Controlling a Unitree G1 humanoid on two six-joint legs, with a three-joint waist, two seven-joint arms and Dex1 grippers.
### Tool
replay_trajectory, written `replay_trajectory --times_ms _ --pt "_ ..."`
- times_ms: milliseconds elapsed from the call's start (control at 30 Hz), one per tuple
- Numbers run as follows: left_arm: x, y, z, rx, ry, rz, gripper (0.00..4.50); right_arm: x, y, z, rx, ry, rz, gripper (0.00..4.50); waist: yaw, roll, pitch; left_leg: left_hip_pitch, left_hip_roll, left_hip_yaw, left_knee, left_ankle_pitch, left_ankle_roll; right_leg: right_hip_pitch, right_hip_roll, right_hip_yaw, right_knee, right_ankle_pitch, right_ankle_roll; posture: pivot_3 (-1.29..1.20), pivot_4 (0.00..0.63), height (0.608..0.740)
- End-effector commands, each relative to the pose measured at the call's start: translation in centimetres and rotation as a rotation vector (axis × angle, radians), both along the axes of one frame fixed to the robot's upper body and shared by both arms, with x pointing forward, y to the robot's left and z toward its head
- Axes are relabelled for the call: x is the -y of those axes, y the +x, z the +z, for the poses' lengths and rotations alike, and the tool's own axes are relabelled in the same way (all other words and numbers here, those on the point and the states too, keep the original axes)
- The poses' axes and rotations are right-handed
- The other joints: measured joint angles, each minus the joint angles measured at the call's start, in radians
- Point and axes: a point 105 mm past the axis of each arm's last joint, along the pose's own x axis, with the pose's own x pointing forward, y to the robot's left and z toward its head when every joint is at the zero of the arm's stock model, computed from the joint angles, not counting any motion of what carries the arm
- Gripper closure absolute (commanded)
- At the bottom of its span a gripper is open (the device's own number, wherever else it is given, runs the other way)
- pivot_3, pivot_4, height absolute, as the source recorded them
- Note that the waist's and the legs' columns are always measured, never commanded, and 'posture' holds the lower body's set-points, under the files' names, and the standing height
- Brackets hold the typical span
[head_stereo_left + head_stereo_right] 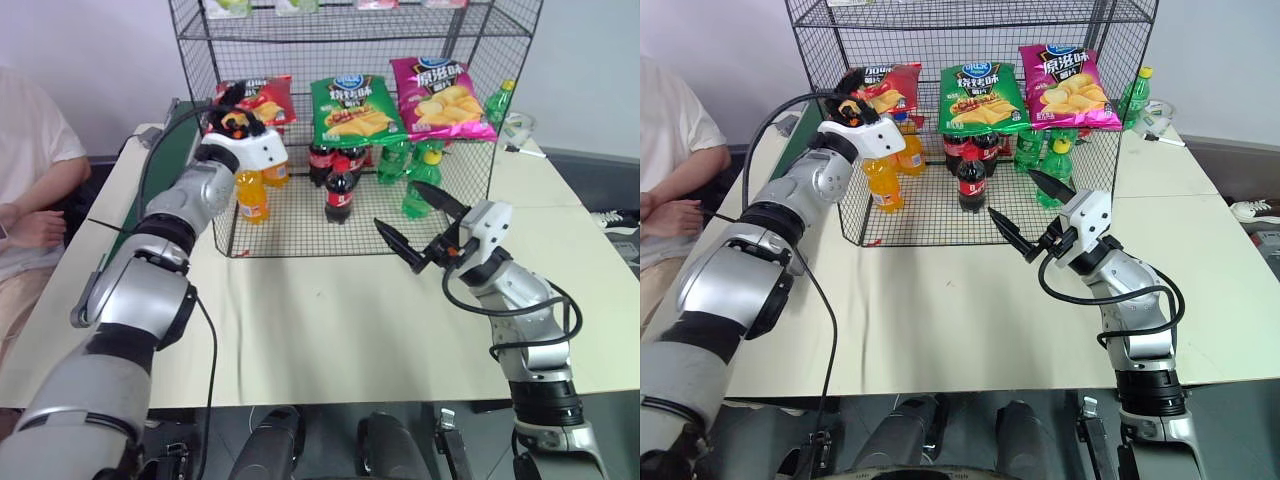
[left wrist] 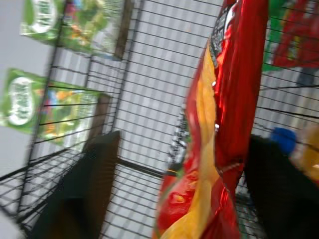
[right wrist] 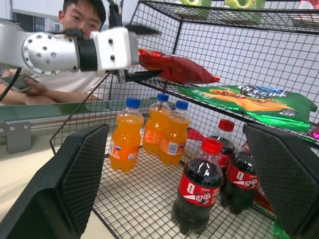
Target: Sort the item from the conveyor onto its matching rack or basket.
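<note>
The red crisp bag (image 1: 264, 99) lies on the middle tier of the black wire rack (image 1: 300, 226), at its left end. My left gripper (image 1: 227, 104) reaches into that tier at the bag's left end. Its fingers (image 2: 82, 191) stand wide apart, open, with the bag (image 2: 227, 124) between them. My right gripper (image 1: 420, 222) hovers open over the table in front of the rack, with nothing between its fingers. The green conveyor (image 1: 165, 145) runs along the table's left side, behind my left arm.
A green bag (image 1: 355, 108) and a pink bag (image 1: 440, 95) lie on the same tier to the right. Orange bottles (image 1: 252, 195), cola bottles (image 1: 338, 187) and green bottles (image 1: 415, 190) stand on the bottom tier. A person (image 1: 30, 180) sits at the left.
</note>
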Motion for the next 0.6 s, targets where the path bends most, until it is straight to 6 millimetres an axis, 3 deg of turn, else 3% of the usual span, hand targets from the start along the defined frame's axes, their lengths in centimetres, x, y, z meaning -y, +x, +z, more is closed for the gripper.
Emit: replay_trajectory --times_ms 33,267,600 --pt "-1.3 0.0 0.0 -0.040 -0.067 0.004 0.04 0.1 -0.4 0.9 0.035 -0.003 0.011 0.00 -0.002 0.000 0.000 0.000 0.000 0.000 0.000 0.000 0.000 0.000 0.000 0.000 0.000 0.000 0.000 0.00 0.150 0.740" --pt "-2.5 -1.8 -0.8 -0.048 -0.012 -0.073 0.04 0.2 -0.7 0.7 0.021 -0.003 0.030 0.00 -0.023 0.000 0.000 0.000 0.000 0.000 -0.001 0.000 0.000 -0.002 0.000 0.001 0.000 0.000 0.000 0.00 0.150 0.740" --pt "-3.4 -8.1 -1.6 -0.060 -0.061 -0.171 0.04 0.2 -0.6 0.5 0.020 -0.022 0.043 0.00 -0.016 0.001 0.000 -0.001 0.000 0.001 -0.001 0.000 0.000 -0.003 0.000 0.004 0.001 0.000 -0.001 0.00 0.150 0.740"
